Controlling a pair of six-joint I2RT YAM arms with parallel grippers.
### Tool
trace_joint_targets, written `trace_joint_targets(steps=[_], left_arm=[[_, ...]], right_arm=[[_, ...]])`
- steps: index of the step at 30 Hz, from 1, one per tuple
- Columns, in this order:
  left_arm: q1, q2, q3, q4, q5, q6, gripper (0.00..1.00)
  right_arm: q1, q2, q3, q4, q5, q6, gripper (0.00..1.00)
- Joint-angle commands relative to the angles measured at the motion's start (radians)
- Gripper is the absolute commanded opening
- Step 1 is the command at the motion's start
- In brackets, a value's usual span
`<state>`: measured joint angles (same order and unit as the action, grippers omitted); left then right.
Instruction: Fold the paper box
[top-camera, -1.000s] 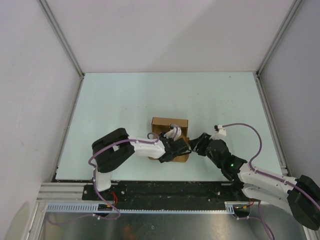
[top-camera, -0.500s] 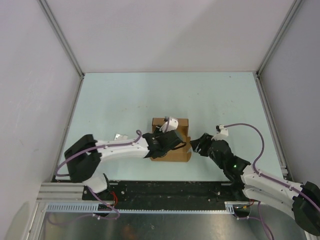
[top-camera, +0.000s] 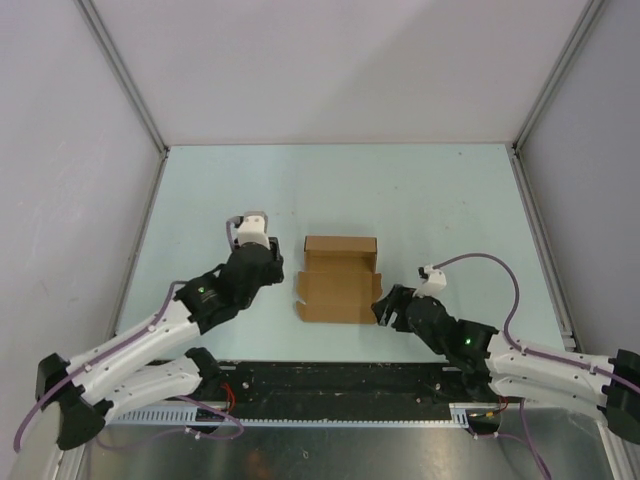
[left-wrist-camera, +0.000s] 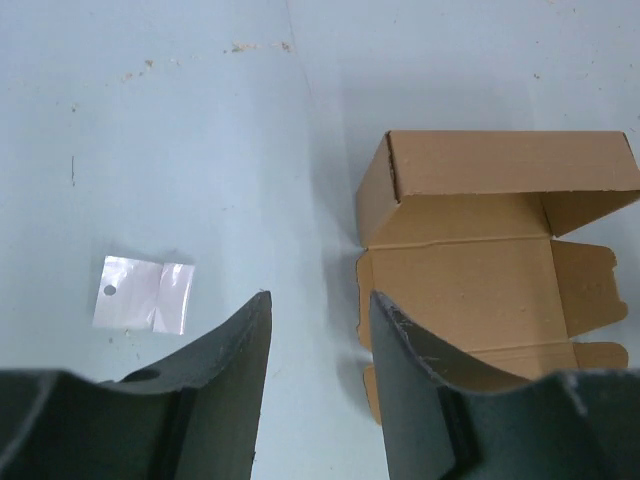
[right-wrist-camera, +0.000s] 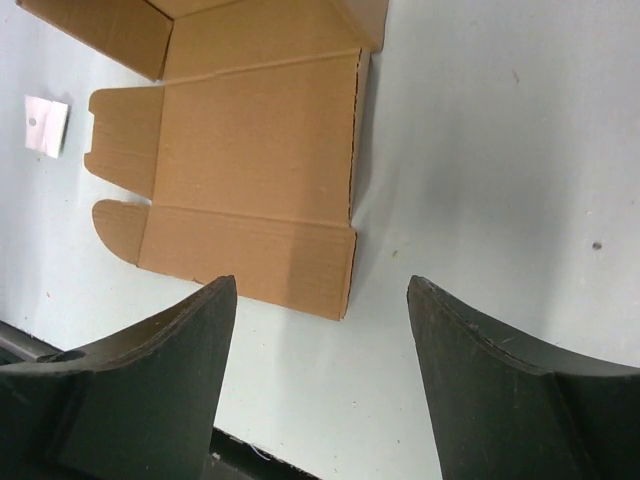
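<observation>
A brown paper box (top-camera: 338, 292) lies in the middle of the tabletop (top-camera: 450, 200), half formed. Its far part stands as a shallow tray running left to right, and its lid panel lies flat toward the arms. The right end effector (right-wrist-camera: 320, 290), jaws wide and empty, sits just beside the lid's near right corner and is the nearer of the two. The left end effector (left-wrist-camera: 318, 305), parted and empty, stands apart on the box's left. Bare tabletop surrounds the box, and a small white scrap (left-wrist-camera: 145, 295) lies farther left.

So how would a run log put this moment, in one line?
paper box: part-folded, near panel flat | left gripper: open, empty | right gripper: open, empty | contact: none
</observation>
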<state>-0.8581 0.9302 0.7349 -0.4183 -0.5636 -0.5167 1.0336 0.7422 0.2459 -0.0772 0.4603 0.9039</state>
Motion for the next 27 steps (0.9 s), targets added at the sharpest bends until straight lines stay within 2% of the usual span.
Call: trace_joint_targets(steps=[1,8,14,20,24,27], left_arm=[[0.057,-0.056,-0.045,0.047,0.103,-0.009,0.49],[0.076,-0.103,-0.091,0.052,0.119,-0.017,0.50],[0.088,-0.119,-0.114,0.056,0.137,-0.019,0.50],[0.093,-0.148,-0.137,0.056,0.148,-0.025,0.50],[0.097,-0.160,-0.146,0.056,0.157,-0.026,0.49],[0.097,-0.166,-0.155,0.056,0.162,-0.029,0.49]], right_arm=[[0.069,0.049,-0.010,0.028,0.141,0.110,0.72],[0.112,0.193,-0.010,0.068,0.218,0.228,0.65],[0.126,0.354,-0.010,0.238,0.236,0.265,0.58],[0.129,0.454,-0.004,0.347,0.226,0.270,0.39],[0.132,0.470,0.001,0.330,0.218,0.273,0.25],[0.132,0.465,0.003,0.297,0.225,0.291,0.20]])
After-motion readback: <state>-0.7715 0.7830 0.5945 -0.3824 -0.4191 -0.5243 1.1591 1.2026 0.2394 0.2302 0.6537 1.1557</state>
